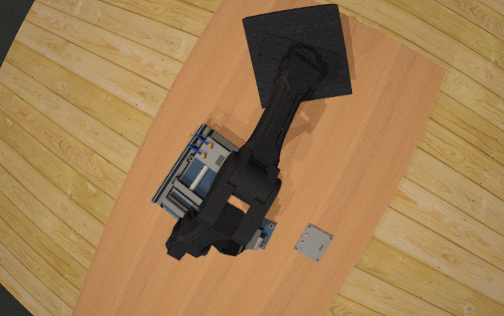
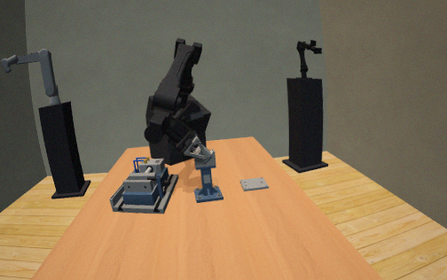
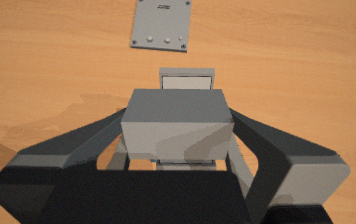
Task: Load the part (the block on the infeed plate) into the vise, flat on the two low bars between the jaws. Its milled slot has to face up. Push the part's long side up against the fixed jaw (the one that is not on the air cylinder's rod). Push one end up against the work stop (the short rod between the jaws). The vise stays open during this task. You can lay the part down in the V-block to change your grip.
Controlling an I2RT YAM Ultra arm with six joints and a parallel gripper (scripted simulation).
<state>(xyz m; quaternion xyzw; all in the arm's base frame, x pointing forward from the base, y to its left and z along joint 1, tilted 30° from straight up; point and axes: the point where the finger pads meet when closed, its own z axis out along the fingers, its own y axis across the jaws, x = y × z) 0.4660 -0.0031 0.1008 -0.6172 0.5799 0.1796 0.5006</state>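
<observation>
The part [image 3: 178, 106] is a plain grey block between the fingers of my gripper [image 3: 177, 112] [image 2: 201, 152], which is shut on it. It is at the top of the blue V-block stand [image 2: 206, 178] [image 1: 270, 232]; whether it rests fully in the V cannot be told. Its milled slot does not show on the two faces seen in the wrist view. The vise [image 2: 140, 198] [image 1: 199, 187] stands open beside the stand, with no part seen between its jaws. Its work stop is hard to make out. The infeed plate [image 1: 311, 244] [image 2: 254, 183] [image 3: 161, 24] bears no part.
The vise's air cylinder [image 2: 157, 166] has blue hoses and sits at its back. My arm [image 1: 270, 125] [image 2: 170, 95] reaches over the stand and hides part of the vise in the top view. Two other arms on black pedestals [image 2: 62, 151] [image 2: 304, 124] stand off the table.
</observation>
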